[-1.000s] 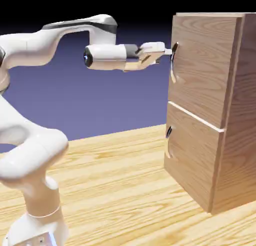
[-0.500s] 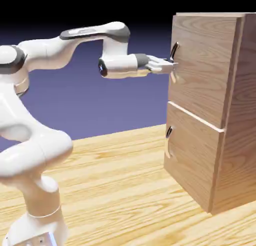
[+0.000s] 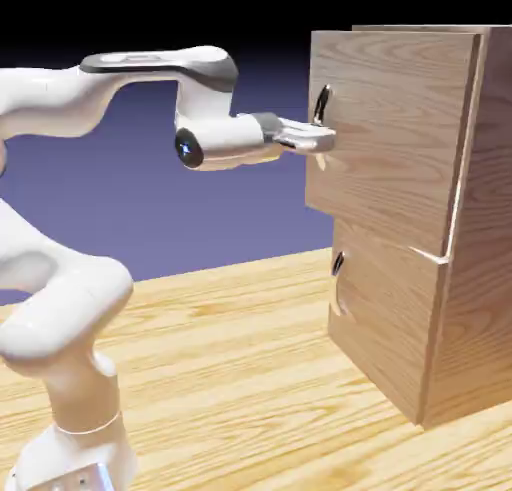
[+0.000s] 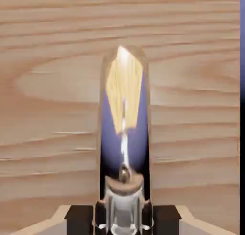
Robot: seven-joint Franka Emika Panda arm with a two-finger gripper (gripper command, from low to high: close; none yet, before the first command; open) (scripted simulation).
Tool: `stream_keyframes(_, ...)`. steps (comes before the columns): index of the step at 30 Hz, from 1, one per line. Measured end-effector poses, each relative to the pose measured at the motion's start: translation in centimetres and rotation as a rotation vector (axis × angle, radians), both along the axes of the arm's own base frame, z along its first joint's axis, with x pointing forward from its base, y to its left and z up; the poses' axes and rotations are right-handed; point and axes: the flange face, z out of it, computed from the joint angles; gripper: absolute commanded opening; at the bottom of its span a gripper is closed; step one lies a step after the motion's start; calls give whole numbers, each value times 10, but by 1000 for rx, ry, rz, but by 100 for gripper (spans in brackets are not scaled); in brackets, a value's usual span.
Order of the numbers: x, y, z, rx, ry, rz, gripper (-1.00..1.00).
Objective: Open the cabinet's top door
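1. The tall light-brown wood-grain cabinet (image 3: 470, 229) occupies the right side of the exterior view, standing on the pale wooden table (image 3: 250, 379).
2. The larger upper wood-grain door panel (image 3: 400, 129) stands slightly ajar, its handle edge forward of the shorter lower door (image 3: 385, 319).
3. The white two-finger gripper (image 3: 322, 137) sits upper centre, clamped on the dark curved metal handle (image 4: 123, 133); contact appears firm.

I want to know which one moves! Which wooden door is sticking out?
The upper, larger wood-grain door, whose dark curved handle the end effector grips, juts out in front of the shorter lower door, which sits shut.
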Motion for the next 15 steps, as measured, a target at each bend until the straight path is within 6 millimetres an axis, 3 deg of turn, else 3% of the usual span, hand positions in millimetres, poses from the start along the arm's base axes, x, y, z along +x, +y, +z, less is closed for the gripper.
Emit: stream_keyframes(15, -70, -97, 0, 2, 0, 378, -100)
